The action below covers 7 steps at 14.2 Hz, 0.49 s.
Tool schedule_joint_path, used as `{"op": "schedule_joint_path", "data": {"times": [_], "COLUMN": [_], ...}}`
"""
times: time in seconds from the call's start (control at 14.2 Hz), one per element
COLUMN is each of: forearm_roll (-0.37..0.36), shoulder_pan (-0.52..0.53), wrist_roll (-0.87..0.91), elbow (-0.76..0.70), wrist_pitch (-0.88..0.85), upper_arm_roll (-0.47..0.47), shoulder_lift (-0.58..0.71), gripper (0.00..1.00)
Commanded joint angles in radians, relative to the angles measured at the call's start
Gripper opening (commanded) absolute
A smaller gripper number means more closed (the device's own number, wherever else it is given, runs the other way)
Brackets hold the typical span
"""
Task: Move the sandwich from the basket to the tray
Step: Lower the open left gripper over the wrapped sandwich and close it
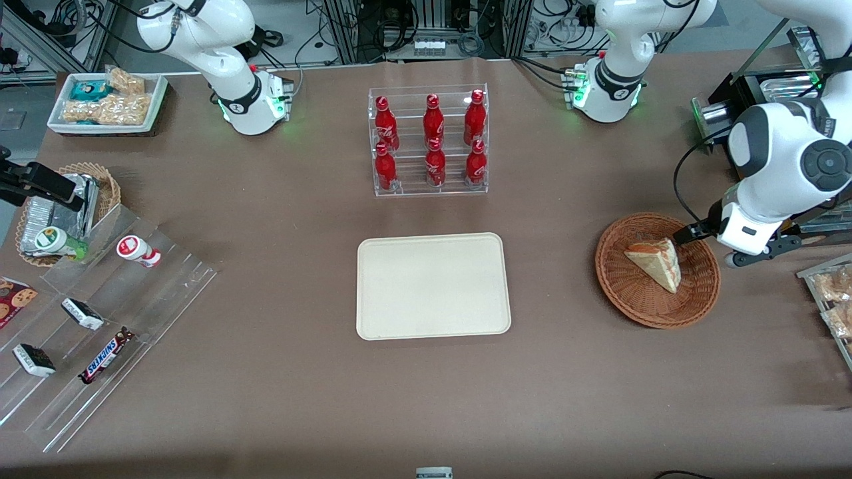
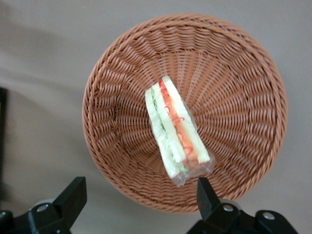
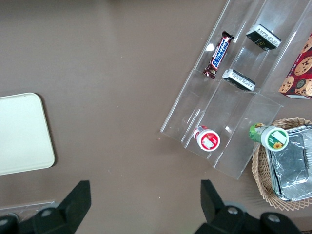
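Early stage: the sandwich [image 2: 176, 132] lies in the basket [image 1: 699, 299], untouched; the tool [image 2: 141, 192] hovers above the basket's rim, released and empty; the tray [image 1: 432, 286] on the bench [image 1: 266, 372] holds nothing; grasp, transfer and placement remain.

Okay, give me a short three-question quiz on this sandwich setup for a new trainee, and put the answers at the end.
1. True or false: the triangular layered sandwich wedge already lies on the flat cream-beige rectangular tray.
2. How do the left gripper's jaws stand? A) shut on the sandwich B) open, holding nothing C) shut on nothing
3. Fill in: the clear rack holds ___ red bottles.

Key:
1. False; it lies in the round reddish-brown wicker basket.
2. B; the gripper hangs above the basket's rim.
3. Six.
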<state>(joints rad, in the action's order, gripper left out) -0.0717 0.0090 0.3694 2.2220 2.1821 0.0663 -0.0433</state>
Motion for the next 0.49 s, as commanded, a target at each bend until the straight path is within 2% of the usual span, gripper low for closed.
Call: {"op": "schedule_joint_path", "data": {"times": [0.0,0.21,0.42], "forearm_roll": [0.05,0.144,0.147], "shoulder_pan": [-0.006,-0.006,-0.014], "wrist_roll": [0.162,0.334,0.466], "elbow": [0.019,0.021,0.033], "wrist_pitch": [0.051,0.103,0.16], "upper_arm_roll": [0.001,0.0,0.0], "shoulder_lift": [0.007,-0.021,-0.072], "gripper": [1.0,1.0,1.0]}}
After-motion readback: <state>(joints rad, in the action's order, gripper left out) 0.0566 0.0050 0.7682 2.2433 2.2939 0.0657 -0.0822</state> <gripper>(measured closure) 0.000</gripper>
